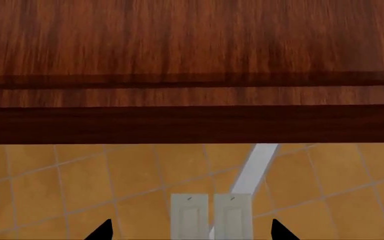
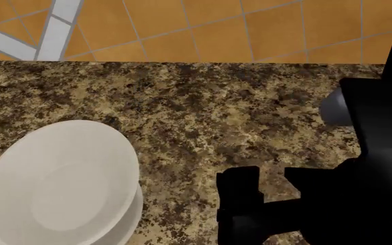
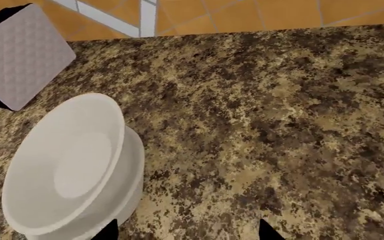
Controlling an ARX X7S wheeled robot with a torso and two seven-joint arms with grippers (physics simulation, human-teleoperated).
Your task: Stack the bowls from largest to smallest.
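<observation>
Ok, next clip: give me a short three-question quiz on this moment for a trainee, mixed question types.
1. True or false: in the head view, one white bowl sits nested inside another white bowl.
2. Multiple choice: what does the left wrist camera see above the tiled wall? A) a sink B) a dark wooden cabinet C) a window
3. Short answer: what do the stacked bowls rest on?

Key: 1. True; the lower bowl's rim shows beneath the upper one. 2. B. 3. The speckled granite counter.
</observation>
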